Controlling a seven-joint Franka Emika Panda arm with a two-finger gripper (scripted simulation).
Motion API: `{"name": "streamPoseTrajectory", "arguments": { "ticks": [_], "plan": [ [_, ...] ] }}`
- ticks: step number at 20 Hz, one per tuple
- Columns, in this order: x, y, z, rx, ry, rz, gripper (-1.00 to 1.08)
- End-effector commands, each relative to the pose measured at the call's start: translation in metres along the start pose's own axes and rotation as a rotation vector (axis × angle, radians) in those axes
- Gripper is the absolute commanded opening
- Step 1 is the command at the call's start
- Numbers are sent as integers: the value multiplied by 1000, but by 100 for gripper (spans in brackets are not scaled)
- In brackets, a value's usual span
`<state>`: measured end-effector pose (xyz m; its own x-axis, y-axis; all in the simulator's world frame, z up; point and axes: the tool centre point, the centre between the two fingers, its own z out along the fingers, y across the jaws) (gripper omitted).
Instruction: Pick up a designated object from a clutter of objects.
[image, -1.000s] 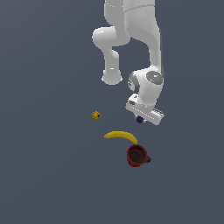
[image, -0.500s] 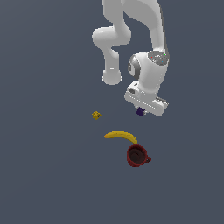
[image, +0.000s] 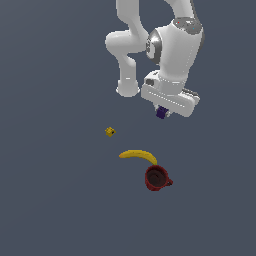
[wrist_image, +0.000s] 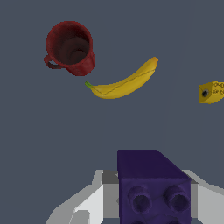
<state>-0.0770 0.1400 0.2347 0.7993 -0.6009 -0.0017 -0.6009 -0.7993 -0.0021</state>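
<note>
The white end effector (image: 162, 113) grips the tiny dark purple studded block (wrist_image: 153, 186) by opposite flat sides, a seemingly light, rigid piece, clear of the tabletop (image: 55, 190).

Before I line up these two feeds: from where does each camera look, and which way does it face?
Exterior view: off the arm, above, looking down at the arm and its hand holding the purple block.
Wrist view: on the wrist, facing down past the purple block between the fingers.
Both show the banana, mug and yellow cube.
</note>
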Motion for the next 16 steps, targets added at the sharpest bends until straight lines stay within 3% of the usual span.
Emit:
{"name": "streamPoseTrajectory", "arguments": {
  "ticks": [1,16],
  "plan": [
    [3,3,-24,0,-1,0,-100],
    [22,14,-151,-1,1,2,-100]
  ]
}}
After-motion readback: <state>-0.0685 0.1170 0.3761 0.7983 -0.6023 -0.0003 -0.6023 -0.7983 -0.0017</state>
